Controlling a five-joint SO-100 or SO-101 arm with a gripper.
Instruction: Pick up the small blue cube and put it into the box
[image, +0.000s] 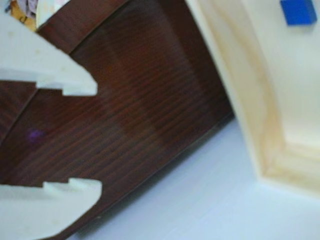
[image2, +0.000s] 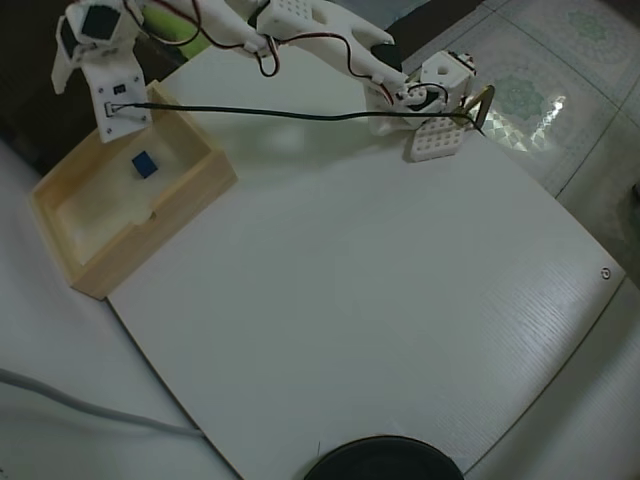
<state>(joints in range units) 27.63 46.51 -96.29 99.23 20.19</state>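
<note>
Small blue cube (image2: 144, 164) lies inside the box (image2: 196, 194).
Pincer (image: 95, 137) gapes wide and empty beside the box's far left corner on the counter (image2: 380, 300).

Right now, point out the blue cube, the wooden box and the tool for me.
blue cube (image2: 144, 164), overhead view, top face.
wooden box (image2: 155, 246), overhead view, near wall.
tool (image: 75, 135), wrist view, gap between its open fingertips.

Soft, even light is filling the overhead view, glare sparing the pale rectangular wooden box (image2: 160, 225) floor. The wrist view is blurring only slightly, clearly showing the tiny bright-blue cube (image: 298, 11) and white gripper (image: 96, 136) fingers.
</note>
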